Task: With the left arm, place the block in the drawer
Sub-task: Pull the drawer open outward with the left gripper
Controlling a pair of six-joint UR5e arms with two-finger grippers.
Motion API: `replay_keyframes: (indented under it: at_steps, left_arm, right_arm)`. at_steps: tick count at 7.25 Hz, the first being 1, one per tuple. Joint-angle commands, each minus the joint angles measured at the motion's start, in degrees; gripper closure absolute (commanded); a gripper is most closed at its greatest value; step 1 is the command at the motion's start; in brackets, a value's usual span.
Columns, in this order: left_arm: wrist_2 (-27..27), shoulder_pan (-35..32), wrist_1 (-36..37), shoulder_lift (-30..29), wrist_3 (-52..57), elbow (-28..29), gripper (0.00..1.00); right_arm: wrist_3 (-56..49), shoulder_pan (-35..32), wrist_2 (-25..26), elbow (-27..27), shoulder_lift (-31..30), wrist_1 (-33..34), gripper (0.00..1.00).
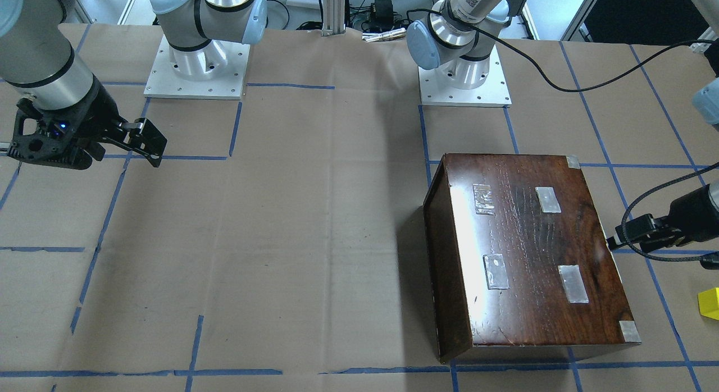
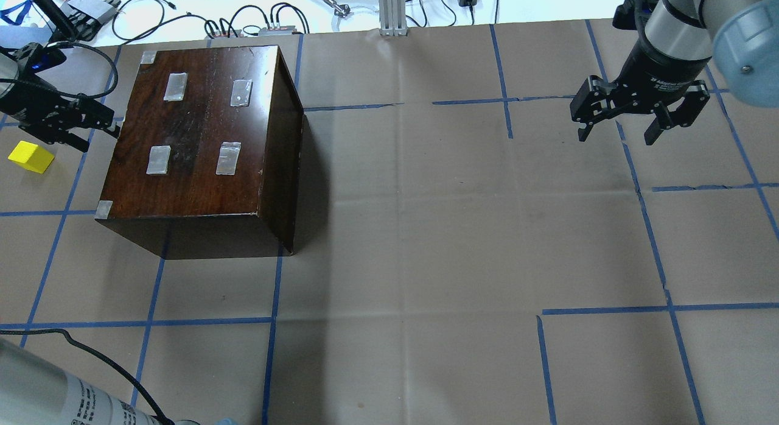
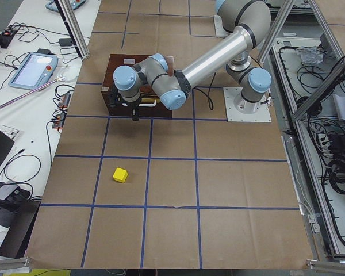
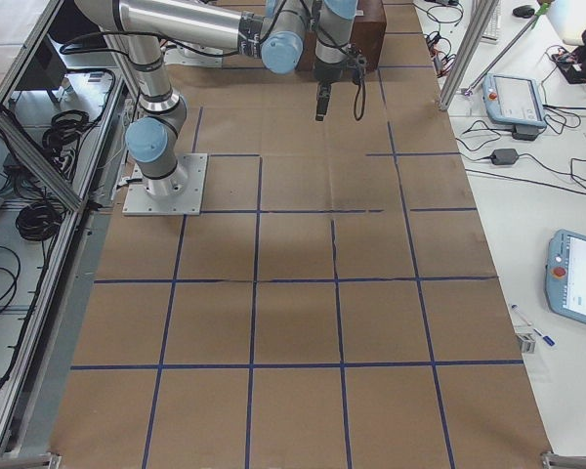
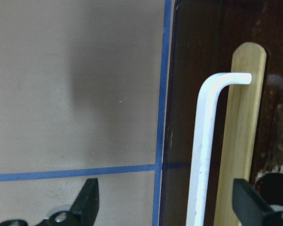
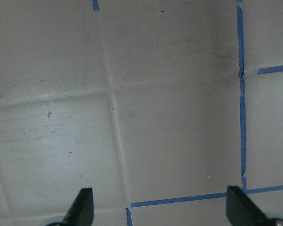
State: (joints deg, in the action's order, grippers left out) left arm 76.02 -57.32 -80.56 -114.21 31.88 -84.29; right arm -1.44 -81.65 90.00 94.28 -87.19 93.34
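The yellow block [image 2: 30, 157] lies on the table left of the dark brown cabinet [image 2: 201, 133]; it also shows in the front view [image 1: 709, 303] and the left side view [image 3: 121, 175]. The drawer is shut in the cabinet. Its dark front panel [image 5: 184, 94] and white handle [image 5: 203, 150] take up the right part of the left wrist view. My left gripper [image 2: 97, 137] is open at that front, with the handle between its fingertips [image 5: 89, 200] and not clamped. It holds nothing and is apart from the block. My right gripper [image 2: 618, 129] is open and empty far to the right.
The cabinet [image 1: 528, 251] has several tape patches on its top. A black cable [image 1: 640, 212] loops from the left wrist. Both arm bases [image 1: 196, 72] stand at the robot's edge. Blue tape lines [image 2: 274, 303] grid the brown paper.
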Motion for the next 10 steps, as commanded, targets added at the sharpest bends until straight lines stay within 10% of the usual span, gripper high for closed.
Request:
replay_keyframes:
  at_steps: [1,10]
  left_arm:
    - [-0.2,0.0,0.1,-0.7,0.1,0.2,0.01]
    - [0.6,0.7,1.4,-2.2,3.1,0.4,0.02]
  right_arm:
    - [-0.1,0.0,0.0,0.0,0.0,0.0,0.00]
    - [0.0,0.0,0.0,0.0,0.0,0.0,0.00]
